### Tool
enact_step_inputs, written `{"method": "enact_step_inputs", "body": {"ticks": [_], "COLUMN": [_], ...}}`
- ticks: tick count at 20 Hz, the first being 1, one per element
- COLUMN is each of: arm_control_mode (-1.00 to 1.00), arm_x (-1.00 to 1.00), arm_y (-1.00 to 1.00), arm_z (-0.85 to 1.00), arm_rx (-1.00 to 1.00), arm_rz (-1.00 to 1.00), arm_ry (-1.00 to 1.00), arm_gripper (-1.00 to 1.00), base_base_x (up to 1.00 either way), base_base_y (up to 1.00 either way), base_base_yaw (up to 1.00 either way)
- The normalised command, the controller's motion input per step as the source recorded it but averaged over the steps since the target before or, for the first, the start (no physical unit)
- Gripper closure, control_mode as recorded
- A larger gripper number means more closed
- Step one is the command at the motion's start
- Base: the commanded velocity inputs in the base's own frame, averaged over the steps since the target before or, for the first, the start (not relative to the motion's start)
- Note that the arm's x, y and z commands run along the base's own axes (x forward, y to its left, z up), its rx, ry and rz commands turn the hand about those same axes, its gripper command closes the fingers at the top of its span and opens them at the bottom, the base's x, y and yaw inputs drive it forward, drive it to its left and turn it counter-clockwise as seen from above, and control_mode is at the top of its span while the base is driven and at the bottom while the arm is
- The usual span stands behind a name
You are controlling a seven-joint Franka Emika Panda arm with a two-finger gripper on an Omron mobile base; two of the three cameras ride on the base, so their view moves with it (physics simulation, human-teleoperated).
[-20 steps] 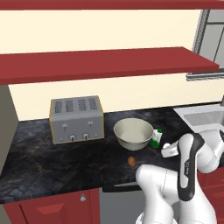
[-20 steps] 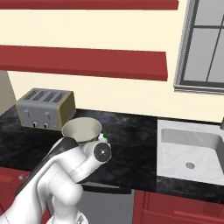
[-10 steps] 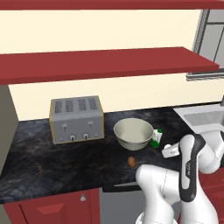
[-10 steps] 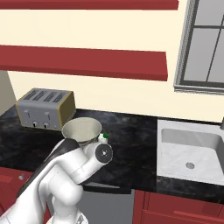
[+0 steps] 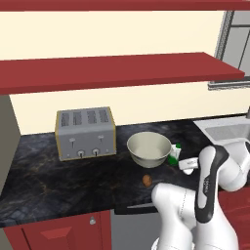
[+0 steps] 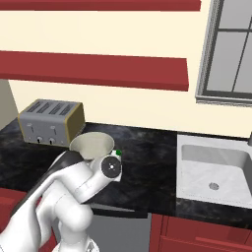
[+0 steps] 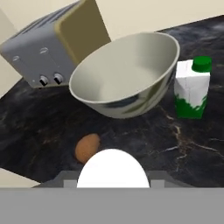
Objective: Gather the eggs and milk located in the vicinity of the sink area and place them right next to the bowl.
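Up close, the brown egg (image 7: 87, 147) lies before the bowl (image 7: 127, 74), milk carton (image 7: 192, 87) beside.

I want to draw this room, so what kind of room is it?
A kitchen, a computer-drawn one. There's a toaster and a bowl on a dark counter, and a sink under a window.

Arm (image 5: 207, 188) folded low, claw closed on a white egg.

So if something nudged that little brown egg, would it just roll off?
Probably a little: the egg is a smooth oval lying loose on the flat counter, so it would likely wobble in a curve. The bowl right beside it might stop it. It probably cracks easily.
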Motion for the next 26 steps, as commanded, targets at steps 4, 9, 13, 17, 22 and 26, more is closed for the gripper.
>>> {"method": "enact_step_inputs", "body": {"ticks": [4,9,13,17,22,26], "arm_control_mode": [-1.0,-1.0,-1.0,-1.0,-1.0,-1.0], "arm_x": [0.02,0.0,0.0,0.0,0.03,0.1], "arm_y": [0.41,0.15,0.13,0.24,0.36,0.42], "arm_z": [-0.21,-0.38,-0.46,-0.14,-0.1,-0.32], "arm_rx": [-0.02,-0.11,-0.21,-0.17,-0.16,-0.2], "arm_rz": [-0.19,-0.07,-0.01,-0.02,-0.07,-0.06], "arm_ry": [-0.12,-0.13,-0.01,0.08,0.14,0.09], "arm_gripper": [1.0,1.0,1.0,1.0,1.0,1.0], "base_base_x": [0.0,0.0,0.0,0.0,0.0,0.0], "base_base_y": [0.0,0.0,0.0,0.0,0.0,0.0], "base_base_yaw": [0.0,0.0,0.0,0.0,0.0,0.0]}}
